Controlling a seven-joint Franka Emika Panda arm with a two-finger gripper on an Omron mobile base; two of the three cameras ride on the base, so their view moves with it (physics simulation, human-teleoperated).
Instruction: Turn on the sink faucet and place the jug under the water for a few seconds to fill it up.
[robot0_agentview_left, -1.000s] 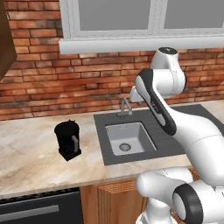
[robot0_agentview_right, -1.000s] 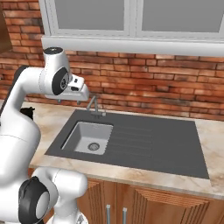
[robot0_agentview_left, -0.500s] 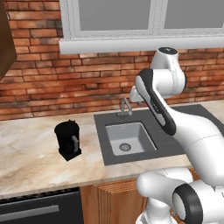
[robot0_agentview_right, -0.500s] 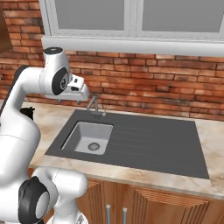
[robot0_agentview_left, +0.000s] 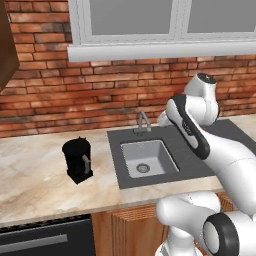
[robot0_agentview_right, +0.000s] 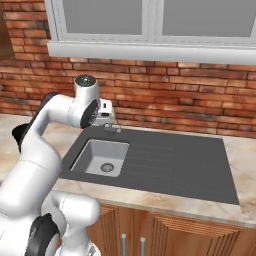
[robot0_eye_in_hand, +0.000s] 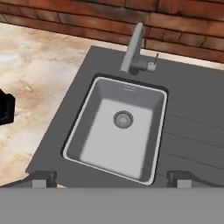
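Grey metal, thin and angled, the small sink faucet (robot0_eye_in_hand: 136, 50) stands at the 12 o'clock edge of the light grey rectangular sink (robot0_eye_in_hand: 144, 144), its slim lever jutting toward 3 o'clock in the hand view. No light-blue stream falls from the spout, and the basin around the round drain (robot0_eye_in_hand: 123, 119) looks dry, so I judge the tap not yet turned on.

Set against the pictures from a second and half a second ago, the arm has visibly shifted, its hand now lower and nearer the faucet; faucet and jug sit in the same places. For the task, that suggests an active approach, with the first step, working the lever, not yet done.

The two-finger gripper (robot0_eye_in_hand: 112, 178) hovers above the basin's 6 o'clock rim, its dark fingertips (robot0_eye_in_hand: 43, 178) spread wide apart and holding nothing. In the right base view it hangs just beside the faucet.

The black cylindrical jug (robot0_agentview_left: 77, 159), with a light grey strip on its side handle, stands upright on the marbled beige counter (robot0_agentview_left: 35, 175), well apart from the sink toward 9 o'clock in the left base view; its black edge shows at 9 o'clock in the hand view.

No brand, label or readable writing appears on the jug, the faucet or the dark grey surround (robot0_eye_in_hand: 192, 131).
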